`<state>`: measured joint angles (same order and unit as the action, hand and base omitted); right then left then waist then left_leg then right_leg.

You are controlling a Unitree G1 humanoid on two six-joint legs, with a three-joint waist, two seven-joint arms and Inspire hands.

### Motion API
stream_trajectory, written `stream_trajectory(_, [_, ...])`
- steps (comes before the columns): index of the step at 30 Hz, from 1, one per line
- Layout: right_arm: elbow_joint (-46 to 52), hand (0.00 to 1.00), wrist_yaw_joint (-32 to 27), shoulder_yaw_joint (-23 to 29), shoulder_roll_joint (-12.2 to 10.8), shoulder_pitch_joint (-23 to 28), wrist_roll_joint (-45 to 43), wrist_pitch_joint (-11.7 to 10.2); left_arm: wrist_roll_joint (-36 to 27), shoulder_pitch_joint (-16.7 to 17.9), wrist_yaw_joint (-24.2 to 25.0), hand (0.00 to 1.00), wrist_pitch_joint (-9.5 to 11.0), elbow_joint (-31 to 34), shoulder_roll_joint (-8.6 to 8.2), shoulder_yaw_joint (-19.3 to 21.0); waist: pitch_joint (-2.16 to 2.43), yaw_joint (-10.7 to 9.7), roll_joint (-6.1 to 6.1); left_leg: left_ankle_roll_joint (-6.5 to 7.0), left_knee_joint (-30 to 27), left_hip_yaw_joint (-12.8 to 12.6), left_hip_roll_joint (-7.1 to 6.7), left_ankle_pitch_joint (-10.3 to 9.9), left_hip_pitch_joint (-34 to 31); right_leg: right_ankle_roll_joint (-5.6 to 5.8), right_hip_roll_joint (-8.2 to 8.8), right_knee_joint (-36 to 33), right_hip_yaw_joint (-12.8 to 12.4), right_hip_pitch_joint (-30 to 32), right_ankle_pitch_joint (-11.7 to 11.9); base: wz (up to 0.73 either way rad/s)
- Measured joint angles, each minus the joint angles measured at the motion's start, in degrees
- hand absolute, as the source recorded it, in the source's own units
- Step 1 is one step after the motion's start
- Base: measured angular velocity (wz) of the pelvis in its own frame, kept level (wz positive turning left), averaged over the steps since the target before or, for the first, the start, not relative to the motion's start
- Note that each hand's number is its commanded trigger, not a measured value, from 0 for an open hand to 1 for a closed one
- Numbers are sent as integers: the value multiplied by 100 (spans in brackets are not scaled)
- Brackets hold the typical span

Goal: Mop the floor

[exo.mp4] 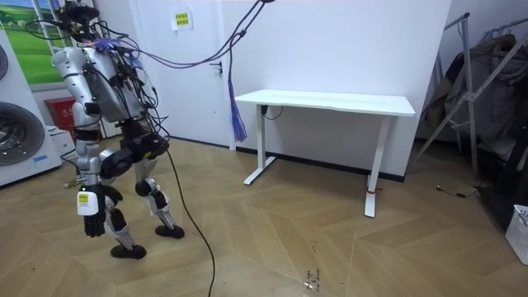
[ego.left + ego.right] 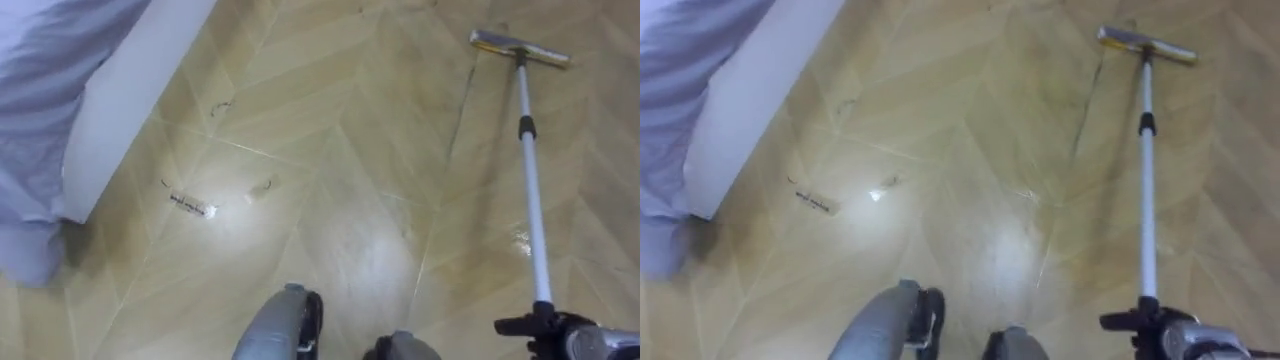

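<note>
Reaching in from the lower right of the eye views, the right hand (image 2: 552, 328) has its dark fingers curled across the near end of the mop (image 2: 533, 200), so the tool is held rather than lying free. From that hold the white pole runs almost straight away from the robot, leaning slightly to its left as it goes. It ends in the flat mop head (image 2: 520, 47), which lies crosswise on the wooden floor (image 2: 380, 150) well ahead. The next stroke turns on that long axis. The head sits far out on the right, while the dark scraps (image 2: 190, 203) lie well to its left and nearer the robot, close to a white panel (image 2: 130, 90) draped in lilac cloth. Reaching them would probably mean swinging the head leftward and drawing it back, with the right arm doing the work. The left hand (image 1: 92, 219), as far as the room view lets the body be read, hangs beside the thigh with fingers loose.
</note>
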<state>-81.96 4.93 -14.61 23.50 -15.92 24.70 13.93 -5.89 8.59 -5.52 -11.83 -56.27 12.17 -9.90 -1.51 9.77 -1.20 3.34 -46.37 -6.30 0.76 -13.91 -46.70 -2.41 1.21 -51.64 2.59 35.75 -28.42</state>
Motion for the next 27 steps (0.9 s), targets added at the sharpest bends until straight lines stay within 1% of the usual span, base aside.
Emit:
stream_trajectory(1, [-78, 100, 20, 0, 7, 265, -67, -28, 129, -29, 37, 0, -13, -12, -35, 22, 18, -15, 48, 154, 45, -14, -73, -96, 111, 23, 85, 127, 40, -158, -1, 22])
stream_trajectory(2, [-140, 100, 0, -1, 8, 509, -212, -30, 188, -97, 70, 0, 1, -20, -51, 55, 29, -35, 72, 240, 41, -48, -167, -222, 217, 46, 178, 22, 32, -231, -11, 18])
stream_trajectory(3, [-161, 100, -24, -2, 10, 632, -257, -32, 187, -130, 74, 0, 16, -28, -58, 60, 39, -64, 95, 313, 28, -74, -214, -264, 261, 99, 214, -128, 42, -215, 21, 21])
stream_trajectory(4, [-163, 100, -105, -8, 22, 864, -307, -32, 189, -166, 69, 0, 43, -47, -91, 73, 73, -164, 192, 395, -14, -73, -336, -394, 337, 290, 327, -474, 51, -132, 153, 28])
stream_trajectory(5, [-167, 100, -185, -7, 12, 1063, -389, -32, 212, -210, 58, 0, 76, -52, -138, 84, 88, -268, 305, 470, -57, -63, -427, -515, 434, 357, 401, -884, -5, -22, 368, 25])
stream_trajectory(6, [-176, 100, -232, -7, -2, 1159, -390, -33, 214, -234, 39, 0, 86, -63, -168, 86, 98, -331, 358, 502, -65, -53, -461, -585, 488, 383, 411, -1062, -60, 66, 491, 15])
stream_trajectory(7, [-179, 100, -312, -7, -54, 1336, -390, -34, 211, -259, -19, 0, 100, -62, -224, 72, 105, -406, 465, 544, -46, 22, -551, -676, 605, 434, 421, -1360, -154, 187, 661, 0])
stream_trajectory(8, [-177, 100, -401, -6, -152, 1431, -392, -40, 211, -271, -55, 0, 106, -46, -245, 86, 114, -468, 527, 571, 13, 32, -568, -733, 690, 457, 363, -1381, -280, 353, 627, -5])
stream_trajectory(9, [-176, 100, -436, -5, -206, 1440, -392, -46, 213, -276, -77, 0, 105, -38, -248, 88, 102, -504, 554, 580, 68, 31, -570, -741, 740, 469, 338, -1308, -305, 448, 606, -13])
stream_trajectory(10, [-174, 100, -503, 23, -318, 1460, -393, -79, 204, -276, -140, 0, 105, -38, -259, 78, 97, -594, 579, 580, 193, 27, -569, -741, 817, 478, 309, -976, -277, 657, 599, -10])
stream_trajectory(11, [-165, 100, -563, 29, -421, 1468, -395, -85, 178, -271, -178, 0, 86, -51, -260, 81, 99, -656, 579, 579, 300, 29, -557, -740, 904, 454, 283, -388, -236, 767, 629, -9])
stream_trajectory(12, [-148, 100, -590, 29, -466, 1481, -395, -85, 164, -271, -195, 0, 81, -52, -256, 81, 102, -664, 575, 569, 334, 28, -556, -746, 949, 411, 275, -64, -222, 801, 688, -7])
stream_trajectory(13, [-139, 100, -632, 34, -550, 1484, -394, -85, 158, -271, -265, 0, 78, -52, -254, 86, 91, -675, 547, 531, 368, 37, -560, -786, 1010, 332, 262, 529, -157, 885, 883, 0])
stream_trajectory(14, [-139, 100, -642, 86, -594, 1496, -406, -83, 157, -271, -300, 0, 64, -59, -275, 91, 77, -701, 527, 486, 342, 81, -555, -861, 1061, 244, 238, 768, -93, 938, 1223, 11])
stream_trajectory(15, [-137, 100, -654, 99, -610, 1520, -411, -81, 157, -269, -301, 0, 28, -70, -286, 84, 79, -711, 503, 452, 317, 107, -549, -904, 1088, 224, 230, 793, -71, 903, 1339, 8])
stream_trajectory(16, [-111, 100, -686, 112, -626, 1507, -418, -65, 150, -271, -299, 0, -22, -90, -296, 73, 80, -677, 489, 368, 264, 154, -519, -964, 1143, 120, 185, 768, -27, 797, 1343, 4])
stream_trajectory(17, [-80, 100, -684, 112, -627, 1467, -416, -33, 104, -274, -301, 0, -55, -115, -287, 81, 54, -655, 448, 289, 166, 198, -483, -1041, 1180, 69, 160, 682, 48, 736, 1265, 0])
stream_trajectory(18, [-77, 100, -683, 117, -623, 1423, -403, 3, 61, -276, -301, 0, -71, -113, -276, 82, 44, -646, 427, 249, 79, 205, -452, -1080, 1183, 40, 162, 619, 89, 707, 1199, 14])
stream_trajectory(19, [-82, 100, -682, 120, -604, 1279, -359, 74, -76, -276, -304, 0, -78, -110, -250, 79, 29, -620, 363, 156, -130, 221, -437, -1145, 1181, -6, 168, 438, 123, 681, 1026, 23])
stream_trajectory(20, [-130, 100, -695, 105, -564, 1116, -183, 114, -176, -276, -308, 0, -88, -108, -243, 69, 14, -604, 338, 89, -423, 235, -392, -1180, 1133, -81, 167, 278, 152, 645, 846, 22])
stream_trajectory(21, [-130, 100, -704, 69, -539, 1019, -72, 112, -272, -278, -317, 0, -87, -107, -238, 65, 7, -573, 330, 69, -594, 209, -338, -1191, 1096, -101, 151, 210, 170, 627, 781, 12])
stream_trajectory(22, [-103, 100, -734, 74, -500, 783, 17, 164, -340, -280, -318, 0, -99, -105, -215, 63, -7, -491, 253, 55, -943, 160, -308, -1181, 1007, -147, 157, -14, 160, 643, 629, 0])
stream_trajectory(23, [-86, 100, -756, 75, -463, 499, 79, 194, -338, -267, -336, 0, -112, -105, -200, 63, -17, -432, 214, 49, -1252, 136, -240, -1180, 909, -181, 132, -193, 150, 661, 498, -4])
stream_trajectory(24, [-51, 100, -779, 78, -447, 346, 140, 191, -347, -255, -362, 0, -114, -97, -192, 64, -30, -417, 184, 25, -1373, 126, -220, -1166, 859, -190, 112, -255, 141, 668, 450, 4])
stream_trajectory(25, [-6, 100, -779, 78, -429, 65, 298, 147, -351, -244, -411, 0, -140, -1, -155, 64, -35, -404, 128, -183, -1601, 107, -176, -1043, 736, -201, 66, -314, 89, 680, 393, 13])
stream_trajectory(26, [31, 100, -748, 71, -408, -92, 502, 93, -332, -224, -419, 0, -161, 103, -116, 59, -67, -355, 18, -359, -1790, 84, -146, -921, 549, -216, 43, -302, 39, 675, 389, 13])
stream_trajectory(27, [115, 100, -728, 72, -364, -149, 624, 90, -309, -203, -423, 0, -159, 162, -113, 59, -48, -289, 15, -351, -1712, 101, -148, -931, 436, -220, 38, -268, 37, 669, 389, 15])
